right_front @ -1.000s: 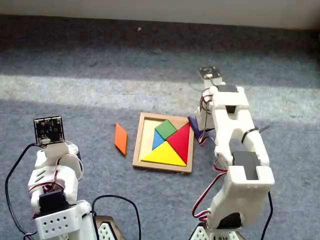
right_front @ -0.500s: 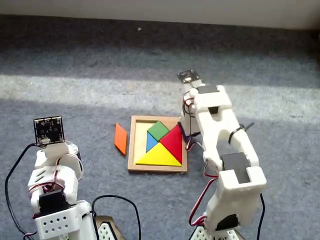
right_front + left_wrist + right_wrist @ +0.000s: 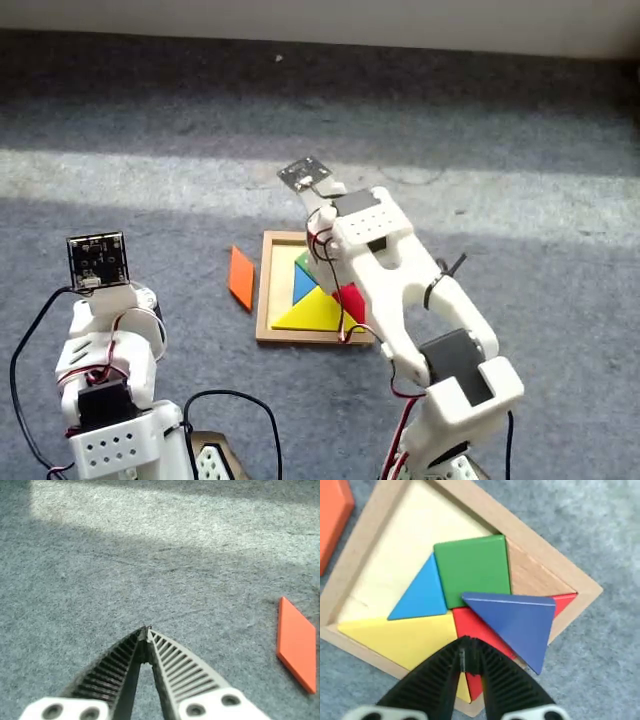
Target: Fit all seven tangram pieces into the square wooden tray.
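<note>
Blue triangle (image 3: pixel 517 622) now atop red triangle (image 3: pixel 471 625) in tray (image 3: pixel 545 555); right end effector (image 3: pixel 468 656) narrow.

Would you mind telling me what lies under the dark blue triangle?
The dark blue triangle lies over the red triangle, which shows on either side of it. Whatever else of the tray it covers is hidden.
</note>
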